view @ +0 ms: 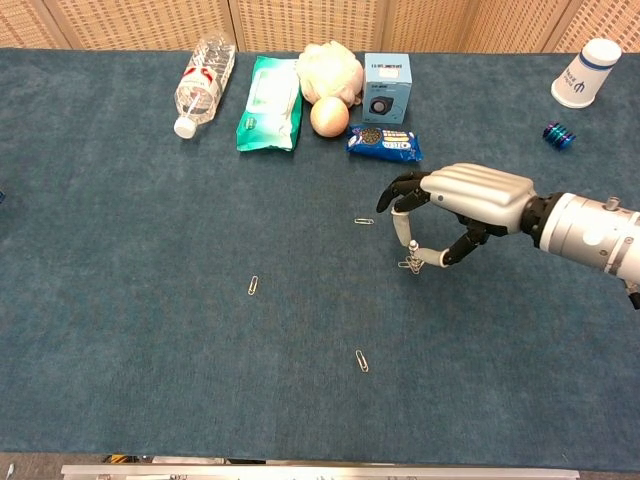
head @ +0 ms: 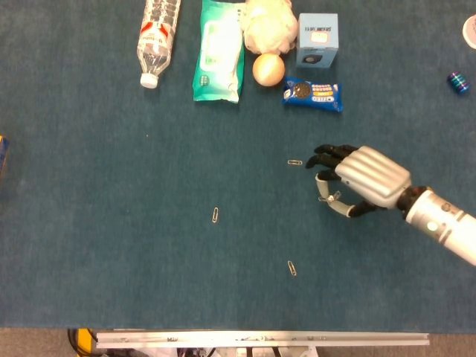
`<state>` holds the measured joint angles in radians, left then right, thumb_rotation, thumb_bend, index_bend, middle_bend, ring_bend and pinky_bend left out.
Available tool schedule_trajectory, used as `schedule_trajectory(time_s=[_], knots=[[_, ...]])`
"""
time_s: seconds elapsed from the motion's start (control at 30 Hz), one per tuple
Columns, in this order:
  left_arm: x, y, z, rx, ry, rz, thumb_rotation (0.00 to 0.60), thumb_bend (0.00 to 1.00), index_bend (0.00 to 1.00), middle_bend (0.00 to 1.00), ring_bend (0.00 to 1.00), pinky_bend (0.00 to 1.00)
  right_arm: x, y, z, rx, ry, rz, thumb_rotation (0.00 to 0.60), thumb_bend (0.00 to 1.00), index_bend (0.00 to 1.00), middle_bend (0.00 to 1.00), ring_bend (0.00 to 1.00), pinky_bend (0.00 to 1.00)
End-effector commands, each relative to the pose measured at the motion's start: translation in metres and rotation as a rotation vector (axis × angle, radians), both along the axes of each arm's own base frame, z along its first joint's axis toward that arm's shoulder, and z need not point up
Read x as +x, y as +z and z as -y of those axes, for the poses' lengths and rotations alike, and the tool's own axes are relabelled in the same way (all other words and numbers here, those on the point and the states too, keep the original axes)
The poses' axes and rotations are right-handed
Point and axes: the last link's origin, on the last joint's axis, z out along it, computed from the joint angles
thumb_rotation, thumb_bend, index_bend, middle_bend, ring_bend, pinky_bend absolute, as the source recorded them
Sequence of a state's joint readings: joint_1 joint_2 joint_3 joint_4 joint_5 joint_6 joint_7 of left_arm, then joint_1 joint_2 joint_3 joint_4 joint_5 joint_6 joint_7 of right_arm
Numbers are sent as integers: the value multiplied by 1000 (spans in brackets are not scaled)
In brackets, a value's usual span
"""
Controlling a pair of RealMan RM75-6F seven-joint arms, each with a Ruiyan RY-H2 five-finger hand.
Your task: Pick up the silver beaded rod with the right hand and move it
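The silver beaded rod is a small shiny piece just above the blue table cloth, also seen as the rod in the head view. My right hand reaches in from the right at mid-table and pinches the rod between thumb and a fingertip, the other fingers curled over it. The same right hand shows palm-down from above. Only part of the rod is hidden by the fingers. My left hand is in neither view.
Loose paper clips lie on the cloth. Along the far edge stand a water bottle, green wipes pack, orange ball, blue box and cookie pack. A blue spool and cup sit far right.
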<state>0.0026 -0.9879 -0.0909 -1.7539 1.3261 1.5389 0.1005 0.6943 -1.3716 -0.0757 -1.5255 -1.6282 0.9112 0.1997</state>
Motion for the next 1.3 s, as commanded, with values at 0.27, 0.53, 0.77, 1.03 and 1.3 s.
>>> schedule_trajectory(time_s=[0.27, 0.53, 0.77, 1.03, 1.3], knots=[[-1, -3, -2, -11, 7, -9, 600, 421, 350, 348, 249, 411, -16, 26, -9, -67, -9, -7, 600, 352, 575, 249, 118, 243], [-1, -8, -5, -31, 7, -17, 600, 421, 350, 348, 250, 411, -45, 51, -19, -157, -59, -38, 600, 352, 575, 249, 118, 243], [-1, -13, -9, -50, 8, -22, 600, 420, 350, 348, 250, 411, -73, 62, -27, -211, -124, -72, 600, 351, 575, 249, 118, 243], [-1, -15, -10, -57, 8, -24, 600, 421, 350, 348, 250, 411, -101, 61, -28, -224, -200, -114, 600, 352, 575, 249, 118, 243], [-1, -14, -10, -56, 9, -22, 600, 421, 350, 348, 250, 411, -108, 53, -26, -237, -210, -158, 600, 352, 542, 249, 116, 243]])
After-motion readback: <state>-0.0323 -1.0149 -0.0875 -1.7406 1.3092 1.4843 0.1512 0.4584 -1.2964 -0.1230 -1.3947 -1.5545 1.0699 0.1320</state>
